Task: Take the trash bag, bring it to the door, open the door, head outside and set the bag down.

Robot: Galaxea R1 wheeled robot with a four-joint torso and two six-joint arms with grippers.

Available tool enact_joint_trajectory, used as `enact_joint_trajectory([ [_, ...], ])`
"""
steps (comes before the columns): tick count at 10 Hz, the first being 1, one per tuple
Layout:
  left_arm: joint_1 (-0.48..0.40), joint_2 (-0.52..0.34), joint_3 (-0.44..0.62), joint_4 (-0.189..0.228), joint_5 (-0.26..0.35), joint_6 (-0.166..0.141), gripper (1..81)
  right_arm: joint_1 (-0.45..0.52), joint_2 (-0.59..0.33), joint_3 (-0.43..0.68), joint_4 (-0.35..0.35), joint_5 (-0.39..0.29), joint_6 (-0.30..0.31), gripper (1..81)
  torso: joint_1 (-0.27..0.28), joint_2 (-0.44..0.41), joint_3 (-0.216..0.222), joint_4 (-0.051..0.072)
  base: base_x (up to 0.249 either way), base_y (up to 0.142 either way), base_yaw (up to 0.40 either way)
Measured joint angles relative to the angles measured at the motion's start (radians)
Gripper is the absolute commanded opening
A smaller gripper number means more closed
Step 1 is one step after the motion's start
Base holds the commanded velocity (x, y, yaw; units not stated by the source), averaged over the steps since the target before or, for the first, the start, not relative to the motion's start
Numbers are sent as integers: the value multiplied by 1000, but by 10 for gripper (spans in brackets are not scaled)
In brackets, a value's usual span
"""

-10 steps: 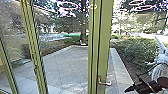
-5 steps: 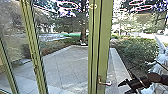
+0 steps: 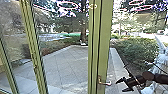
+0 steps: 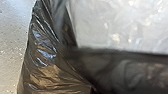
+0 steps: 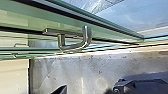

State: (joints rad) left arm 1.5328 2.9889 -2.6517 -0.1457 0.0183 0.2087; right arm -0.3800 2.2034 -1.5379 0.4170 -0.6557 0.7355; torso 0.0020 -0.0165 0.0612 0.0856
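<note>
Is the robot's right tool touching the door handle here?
Apart. The head view shows a plain gap between the tips of the right tool and the free end of the door handle.

Black trash bag [image 4: 41,72], shiny, creased plastic, close to left wrist camera, full shape unclear; green-framed glass door [image 3: 104,45] upright ahead, bent silver handle [image 3: 105,83], can't tell if ajar

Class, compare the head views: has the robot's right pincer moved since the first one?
Yes, the right pincer has moved closer to the door handle, which stays in place.
</note>
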Motion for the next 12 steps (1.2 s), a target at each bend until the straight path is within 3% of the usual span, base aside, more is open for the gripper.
enact_joint_trajectory([
  [6, 0, 0, 0, 0, 0, 0, 10, -1, 150, -199, 0, -21, 69, 811, 0, 0, 0, 0, 0, 0, 0],
  [12, 0, 0, 0, 0, 0, -4, 10, -11, 296, -392, 1, -64, 78, 811, 0, 1, 0, 0, 0, 0, 0],
])
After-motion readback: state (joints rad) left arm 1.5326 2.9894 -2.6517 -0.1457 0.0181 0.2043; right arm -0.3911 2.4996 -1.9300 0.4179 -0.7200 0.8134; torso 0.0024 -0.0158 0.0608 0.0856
